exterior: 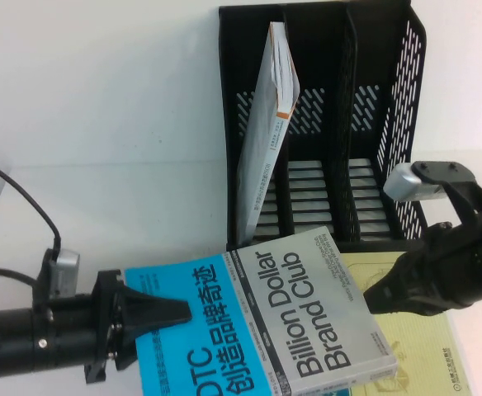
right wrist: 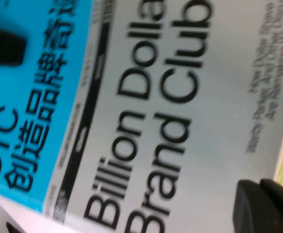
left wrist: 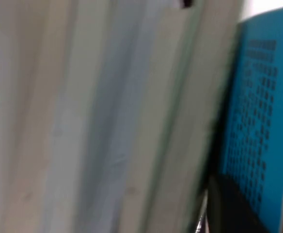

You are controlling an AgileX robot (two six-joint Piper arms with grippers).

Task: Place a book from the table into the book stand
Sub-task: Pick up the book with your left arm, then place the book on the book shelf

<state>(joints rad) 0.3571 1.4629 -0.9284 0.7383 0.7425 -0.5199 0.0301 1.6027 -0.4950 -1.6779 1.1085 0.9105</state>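
Observation:
The book (exterior: 307, 322), half bright blue and half grey and lettered "DTC" and "Billion Dollar Brand Club", is at the near middle of the table (exterior: 101, 124), in front of the black book stand (exterior: 406, 124). My left gripper (exterior: 171, 313) is shut on the book's blue edge, with one finger on top of the cover. The left wrist view shows the cream page edges (left wrist: 107, 121), the blue cover (left wrist: 258, 97) and a black finger (left wrist: 233, 208). My right gripper (exterior: 371, 297) is shut on nothing, beside the book's grey edge. Its fingertips are at the grey cover's edge.
A thin white-grey book with an orange mark (exterior: 266, 115) leans in the stand's left slot; the middle and right slots hold nothing. A larger pale yellow-green book (exterior: 422, 355) lies flat under the held book's right side. A cable (exterior: 26, 206) runs at the left.

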